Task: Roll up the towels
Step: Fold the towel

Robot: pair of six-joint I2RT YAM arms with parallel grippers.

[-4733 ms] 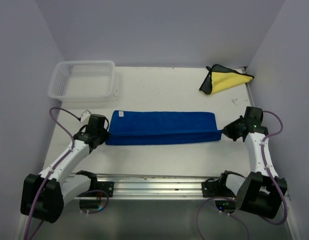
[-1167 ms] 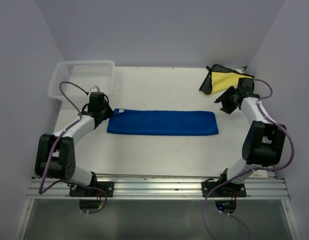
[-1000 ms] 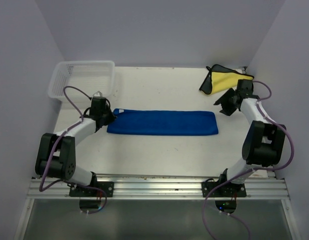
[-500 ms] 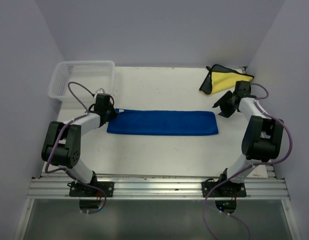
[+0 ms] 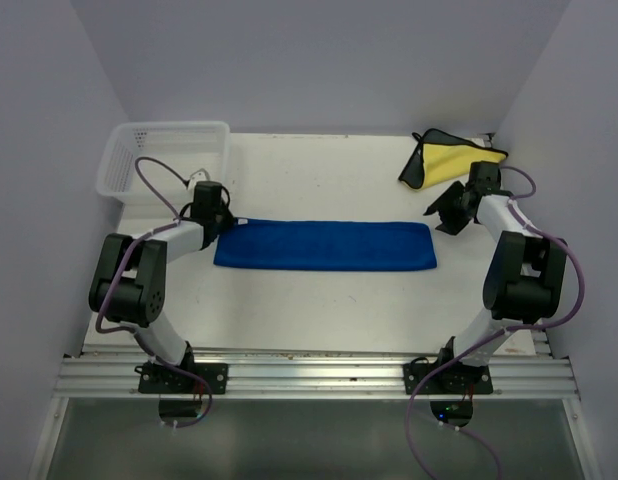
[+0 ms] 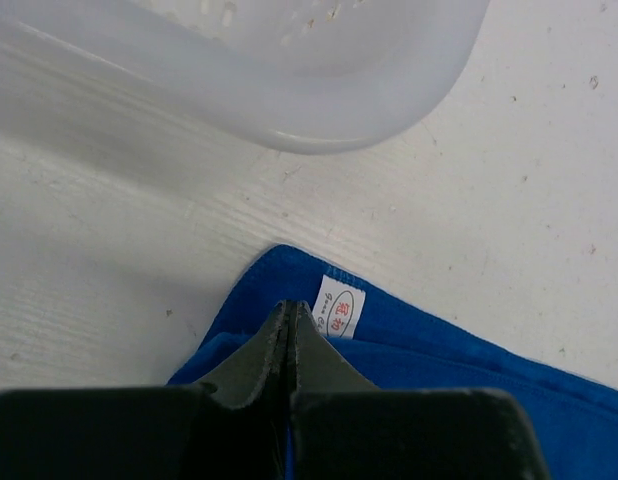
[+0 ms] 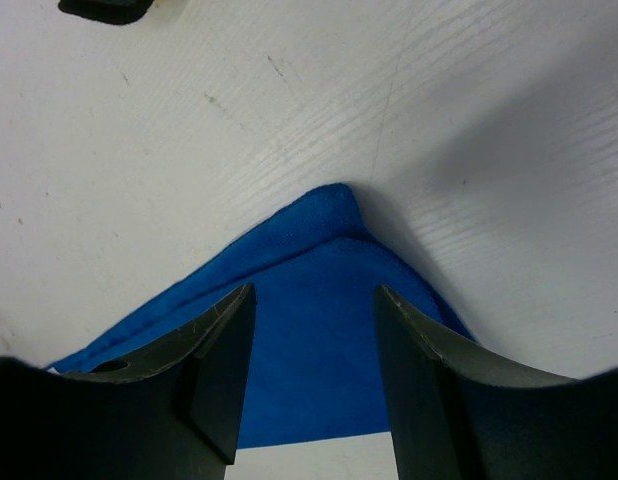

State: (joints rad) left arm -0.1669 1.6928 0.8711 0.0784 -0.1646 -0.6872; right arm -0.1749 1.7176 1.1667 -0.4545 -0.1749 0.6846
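A blue towel (image 5: 324, 246) lies flat on the table, folded into a long strip. My left gripper (image 5: 225, 218) is at its far left corner. In the left wrist view this gripper (image 6: 289, 306) is shut, its tips over the blue towel (image 6: 439, 350) beside a white label (image 6: 339, 308), with nothing seen between the jaws. My right gripper (image 5: 437, 212) hovers by the far right corner. Seen from the right wrist, that gripper (image 7: 314, 292) is open, and the blue towel (image 7: 314, 245) corner shows between its fingers. A yellow and black towel (image 5: 447, 160) lies folded at the back right.
A white plastic basket (image 5: 165, 160) stands at the back left, and its rim (image 6: 319, 110) is close ahead of the left gripper. Walls close the table on the left, back and right. A small dark object (image 7: 104, 8) sits at the right wrist view's top edge.
My left gripper has slid back to the towel's far left corner, its arm folding in. My right gripper has moved back toward the far right corner. The towel's front edge has been folded back.
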